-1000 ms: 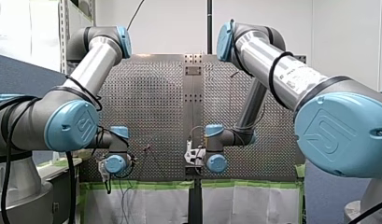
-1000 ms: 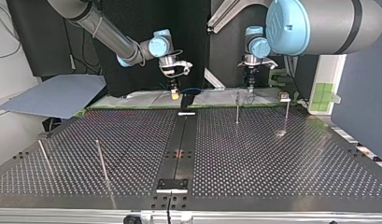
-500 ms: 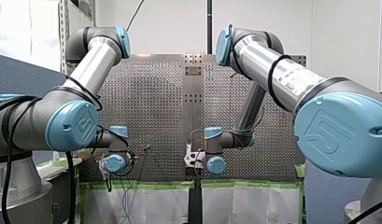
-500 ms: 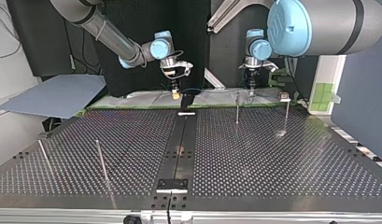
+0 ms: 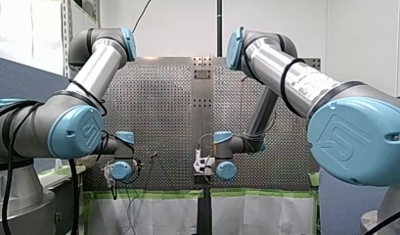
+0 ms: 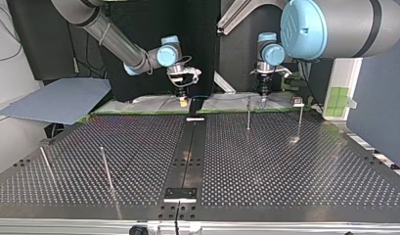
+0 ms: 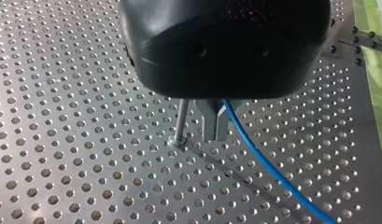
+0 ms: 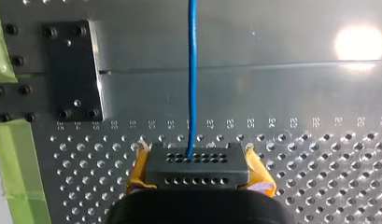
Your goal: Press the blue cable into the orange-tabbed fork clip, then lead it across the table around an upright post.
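My left gripper (image 7: 214,135) has its metal fingers pressed together, and the blue cable (image 7: 267,166) comes out just beside them, so I judge it is clamped on the cable. An upright post (image 7: 181,122) stands on the perforated table (image 7: 62,140) just beside the fingertips, on the side away from the cable. My right gripper (image 8: 195,161), with yellow pads (image 8: 259,171), looks closed on the same cable, which runs straight ahead of it. The orange-tabbed fork clip I cannot find in any view. I judge the step in hand is the routing around the post. The next move calls for carrying the cable round the post with the line held taut.
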You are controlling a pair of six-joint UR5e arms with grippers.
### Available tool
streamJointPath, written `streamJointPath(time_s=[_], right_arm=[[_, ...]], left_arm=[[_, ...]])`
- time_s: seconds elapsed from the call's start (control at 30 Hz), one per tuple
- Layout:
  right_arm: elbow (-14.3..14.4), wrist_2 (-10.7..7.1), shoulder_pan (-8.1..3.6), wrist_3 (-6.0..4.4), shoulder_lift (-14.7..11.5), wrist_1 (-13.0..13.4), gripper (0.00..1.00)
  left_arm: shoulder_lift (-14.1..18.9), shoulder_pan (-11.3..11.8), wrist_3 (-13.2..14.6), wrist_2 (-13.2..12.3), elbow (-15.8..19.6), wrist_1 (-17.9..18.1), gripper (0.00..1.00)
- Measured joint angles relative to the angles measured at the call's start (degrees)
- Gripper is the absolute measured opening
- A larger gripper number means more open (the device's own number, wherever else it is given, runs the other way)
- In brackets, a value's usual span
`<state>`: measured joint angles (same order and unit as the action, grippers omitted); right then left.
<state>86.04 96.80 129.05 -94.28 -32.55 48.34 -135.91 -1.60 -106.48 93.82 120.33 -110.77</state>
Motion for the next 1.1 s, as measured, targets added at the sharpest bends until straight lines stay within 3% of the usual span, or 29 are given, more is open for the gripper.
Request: streamJointPath(time_s=[0.47,1.1], right_arm=[[-0.06,0.06,-1.67,-0.04,0.03,0.04,0.0],[-0.03,-0.02,-3.21,-0.17,1.48,-0.29,0.0]], left_arm=[[0.0,0.0,0.02,-0.96,-3.35,-4.3,0.0],[0.0,0.09,-2.4,-2.24,-3.47,-4.57,0.0]])
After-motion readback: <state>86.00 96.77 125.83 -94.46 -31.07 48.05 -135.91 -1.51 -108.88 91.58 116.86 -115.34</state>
